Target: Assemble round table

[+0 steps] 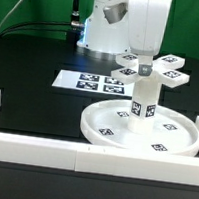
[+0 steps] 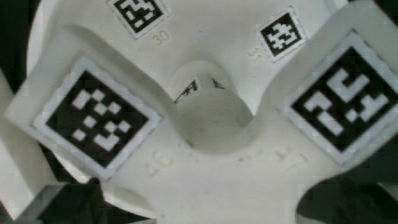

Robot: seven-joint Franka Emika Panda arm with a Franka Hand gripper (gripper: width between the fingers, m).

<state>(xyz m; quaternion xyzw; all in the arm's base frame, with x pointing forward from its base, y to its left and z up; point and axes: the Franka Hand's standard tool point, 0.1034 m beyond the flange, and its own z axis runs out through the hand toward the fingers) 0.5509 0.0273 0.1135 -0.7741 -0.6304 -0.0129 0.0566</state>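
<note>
Step in hand: seating cross-shaped piece (image 1: 173,78) on top of upright leg (image 1: 142,101). Leg stands on hub of round disc (image 1: 89,120), on worktop (image 1: 33,49). Gripper (image 1: 144,66) at cross centre; open, not clamped. Next move likely: turn cross home, keep leg vertical.

The two-finger gripper (image 1: 144,67) hides the centre of the white plastic cross-shaped piece (image 1: 172,76), and it is open, not gripping the piece. The wrist view crops the piece's blurred arms.
</note>
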